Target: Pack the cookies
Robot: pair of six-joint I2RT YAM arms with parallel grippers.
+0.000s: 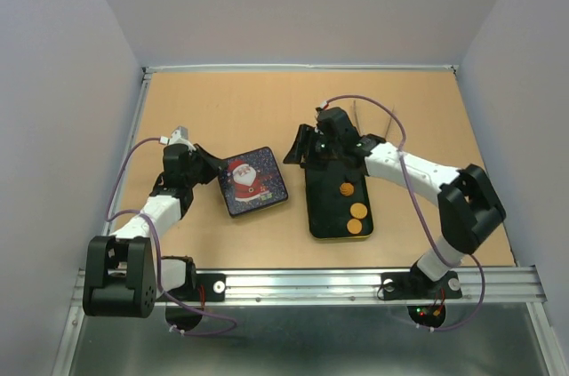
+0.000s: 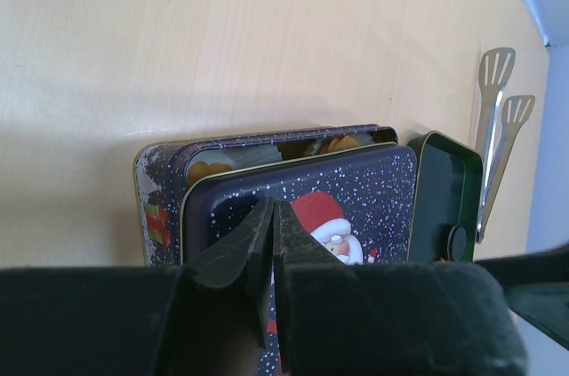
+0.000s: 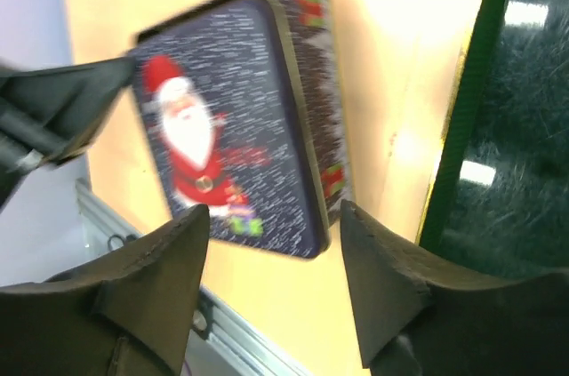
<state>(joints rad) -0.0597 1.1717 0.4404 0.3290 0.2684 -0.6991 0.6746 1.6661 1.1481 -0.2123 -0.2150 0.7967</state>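
1. Nearest the arm bases and to the right of the Santa tin (image 2: 160, 182), three round orange-brown cookies (image 1: 358, 211) lie in a loose line on the near half of a dark green tray (image 1: 322, 216). The tray rests on the bench (image 1: 231, 109) just beside the tin.
2. The left fingers (image 2: 236, 253) reach the tin from its left side. They are drawn together to a thin slit and pinch the left rim of the lid (image 2: 364, 185), which carries a Santa picture.
3. The lid sits askew over the tin and leaves the far edge uncovered. Through that gap, more orange-brown cookies show inside the tin, along its far wall.
4. The right fingers (image 3: 169, 256) hang to the right of the tin, above the far end of the green tray. They are spread wide with nothing between them. The right wrist view shows the tin on one side below them and the tray's rim on the other.
5. Farthest out, beyond the tray and to the tin's far right, a pair of metal tongs (image 2: 493, 127) lies flat on the bench.
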